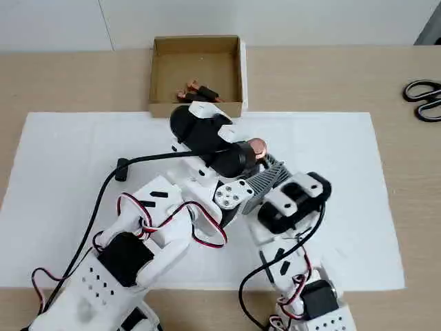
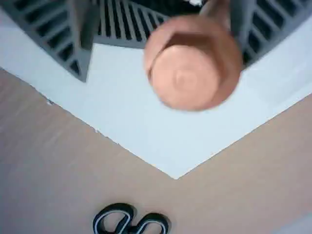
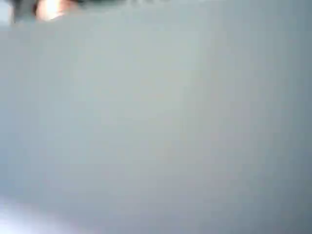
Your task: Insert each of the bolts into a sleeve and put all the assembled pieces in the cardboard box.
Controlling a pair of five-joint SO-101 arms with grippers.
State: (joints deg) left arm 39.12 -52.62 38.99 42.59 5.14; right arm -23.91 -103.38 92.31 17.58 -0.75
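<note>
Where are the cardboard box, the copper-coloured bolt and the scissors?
cardboard box (image 1: 180,65), high view, inside floor.
bolt (image 2: 192,63), left wrist view, its round head.
scissors (image 1: 422,102), high view, the handles.

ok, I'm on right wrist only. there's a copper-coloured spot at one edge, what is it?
Observer: Probably the bolt. Its copper head sits where the two arms meet, over the white sheet.
Operator: Anything in the box?
Observer: Yes. The cardboard box holds a few copper-and-black pieces by the wall nearest the arms.
Operator: Loose stuff around?
Observer: Scissors lie on the bare table, to the right of the sheet's far corner.
</note>
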